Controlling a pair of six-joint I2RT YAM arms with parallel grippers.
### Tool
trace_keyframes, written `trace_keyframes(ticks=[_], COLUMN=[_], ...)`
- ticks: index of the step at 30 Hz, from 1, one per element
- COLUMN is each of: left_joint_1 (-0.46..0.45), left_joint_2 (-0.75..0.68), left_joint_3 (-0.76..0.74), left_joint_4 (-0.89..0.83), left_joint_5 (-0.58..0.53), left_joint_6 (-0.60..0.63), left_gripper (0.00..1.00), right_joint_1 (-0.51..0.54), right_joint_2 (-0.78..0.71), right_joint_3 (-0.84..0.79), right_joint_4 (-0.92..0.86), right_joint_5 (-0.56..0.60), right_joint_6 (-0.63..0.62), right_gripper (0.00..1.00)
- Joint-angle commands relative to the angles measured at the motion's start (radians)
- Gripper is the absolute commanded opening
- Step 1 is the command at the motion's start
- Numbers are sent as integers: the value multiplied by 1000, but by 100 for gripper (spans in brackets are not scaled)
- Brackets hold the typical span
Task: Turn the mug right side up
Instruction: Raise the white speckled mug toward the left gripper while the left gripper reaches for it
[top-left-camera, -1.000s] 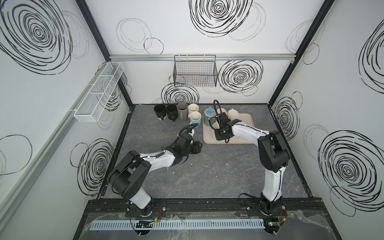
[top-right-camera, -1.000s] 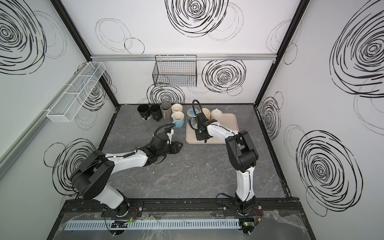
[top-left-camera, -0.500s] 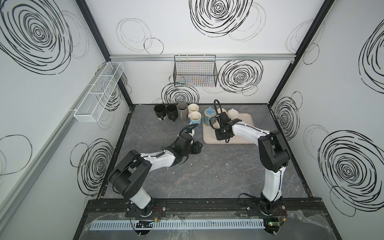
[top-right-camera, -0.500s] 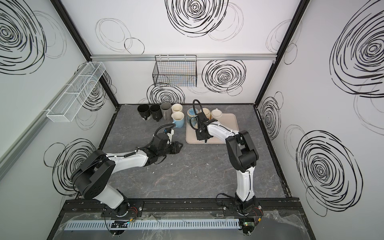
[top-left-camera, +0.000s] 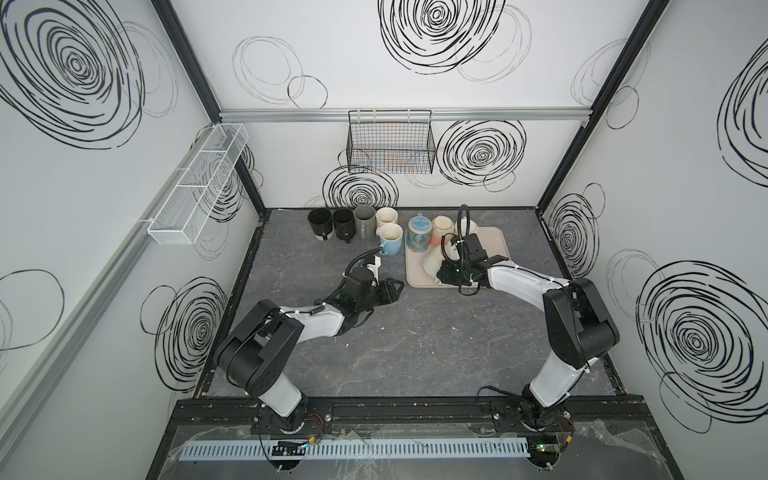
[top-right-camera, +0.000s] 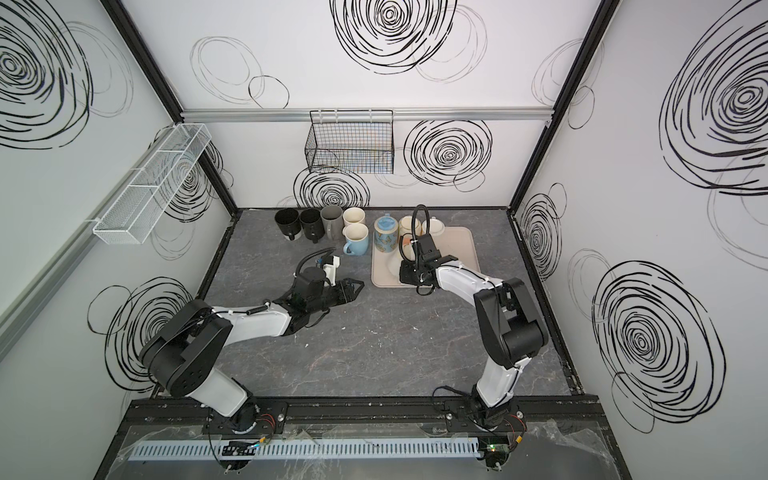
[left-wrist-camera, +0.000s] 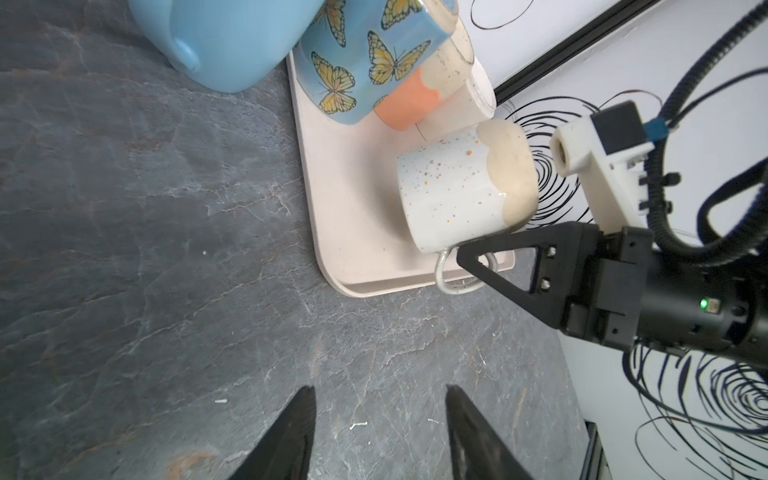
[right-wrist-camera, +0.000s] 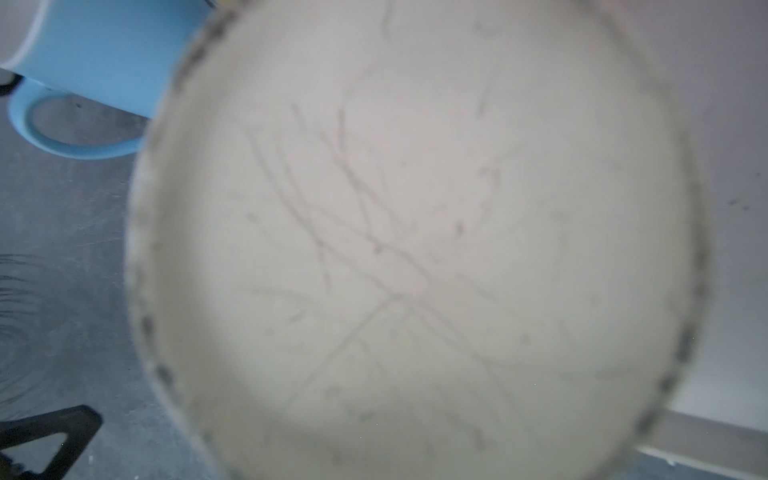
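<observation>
Nearest my bases lies the dark, stone-patterned table (top-left-camera: 415, 353). My left gripper (left-wrist-camera: 378, 395) hangs low above it, just short of the near-left corner of the tray (left-wrist-camera: 332, 232), with its jaws parted and nothing between them. Beyond it, my right gripper (left-wrist-camera: 467, 257) is clenched on the handle of the speckled mug (left-wrist-camera: 457, 191). One black finger lies across the handle loop and the other is hidden. The mug sits over the near part of the tray, inverted and slightly tilted, with its rim toward the tray and its bare beige base uppermost. I cannot tell whether the rim touches the tray. In the right wrist view that base, blurred, fills most of the frame. Farther along the tray's left edge stand the butterfly mug (left-wrist-camera: 365, 62) and, touching it, the orange-and-cream mug (left-wrist-camera: 409, 104). Just left of the tray, on the table, the blue mug (top-left-camera: 390, 245) stands mouth up. Against the back wall are two black mugs (top-left-camera: 320, 222), a grey mug (top-left-camera: 365, 220) and a cream mug (top-left-camera: 386, 216). Above them on that wall hangs a wire basket (top-left-camera: 390, 145).
</observation>
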Motion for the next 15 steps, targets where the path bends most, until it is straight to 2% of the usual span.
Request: trace_keyframes(ticks=[1, 11, 15], left_joint_1=[17, 62, 81], left_joint_2=[-26, -25, -46], left_joint_3=[-22, -60, -45], left_joint_4=[170, 428, 454], left_joint_5=[52, 127, 153], left_joint_6=[-86, -274, -299], left_gripper=[55, 55, 55], right_joint_1=[-4, 13, 38], right_joint_2=[-85, -157, -152], right_joint_3=[-17, -38, 0], right_joint_4=[257, 529, 592], right_joint_5=[-102, -319, -395], right_joint_6=[73, 153, 171], right_gripper=[0, 0, 0])
